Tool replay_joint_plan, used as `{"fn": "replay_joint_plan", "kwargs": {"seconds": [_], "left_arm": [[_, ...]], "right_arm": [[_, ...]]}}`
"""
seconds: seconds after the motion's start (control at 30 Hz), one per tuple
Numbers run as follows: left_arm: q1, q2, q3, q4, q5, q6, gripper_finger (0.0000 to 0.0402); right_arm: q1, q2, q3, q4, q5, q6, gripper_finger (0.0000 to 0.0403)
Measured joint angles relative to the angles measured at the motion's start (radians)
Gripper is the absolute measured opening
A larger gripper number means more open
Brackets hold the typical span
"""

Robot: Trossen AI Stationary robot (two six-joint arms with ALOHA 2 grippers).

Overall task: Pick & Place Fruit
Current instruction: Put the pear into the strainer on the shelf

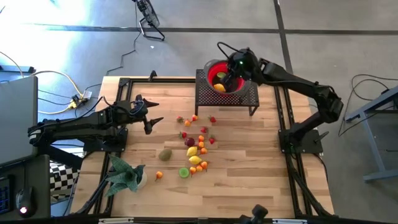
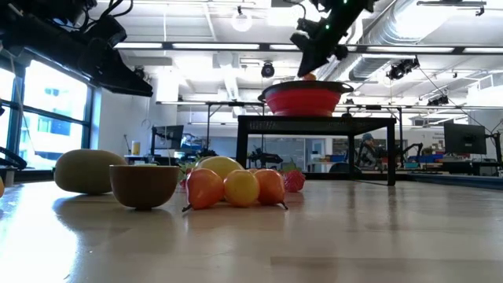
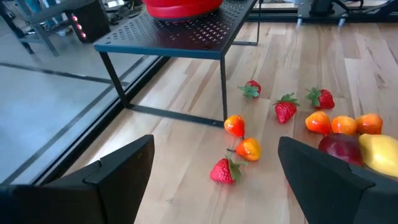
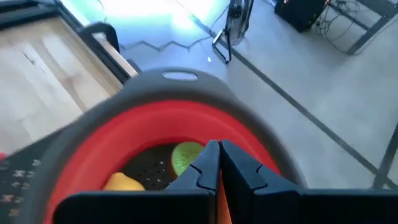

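Small toy fruits [image 1: 196, 146] lie loose on the middle of the wooden table: lemons, strawberries [image 3: 285, 109], tiny oranges, a plum, a kiwi [image 1: 165, 154] and a halved kiwi [image 1: 184, 172]. The red bowl [image 1: 214, 71] stands on a black perforated stand [image 1: 227, 93] at the far side, with a lemon [image 4: 124, 182] and a halved kiwi in it. My right gripper [image 4: 219, 149] hangs over the bowl, shut on a small orange fruit. My left gripper [image 3: 214, 149] stands open at the table's left, its fingers pointing at the fruits and touching nothing. My right gripper pinches a small orange fruit between its two fingers; the fingers hide most of it, and only an orange sliver [image 4: 219, 196] shows between them. The fingers slant down from the table's right. The fruit [image 2: 310, 76] hangs clear, just above the bowl's rim.
A green leafy plant [image 1: 124, 174] lies at the near left corner, with one tiny orange [image 1: 158, 175] beside it. The stand's legs [image 3: 224, 93] rest on the table close to the far strawberries. Black frame rails [image 1: 286, 118] run along the table's sides.
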Motion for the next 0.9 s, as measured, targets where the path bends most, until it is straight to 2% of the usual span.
{"fn": "replay_joint_plan", "kwargs": {"seconds": [0.17,0.43,0.73,0.9], "left_arm": [[0.0,0.0,0.0,0.0,0.0,0.0,0.0337],[0.0,0.0,0.0,0.0,0.0,0.002,0.0337],[0.0,0.0,0.0,-0.001,0.001,0.002,0.0337],[0.0,0.0,0.0,-0.001,0.001,0.002,0.0337]], "right_arm": [[-0.032,0.056,0.0,0.0,-0.068,-0.003,0.0004],[-0.037,0.14,0.0,-0.003,-0.071,-0.036,0.0004],[-0.037,0.148,0.0,-0.001,-0.067,-0.048,0.0004],[-0.036,0.148,0.0,-0.002,-0.029,-0.054,0.0014]]}}
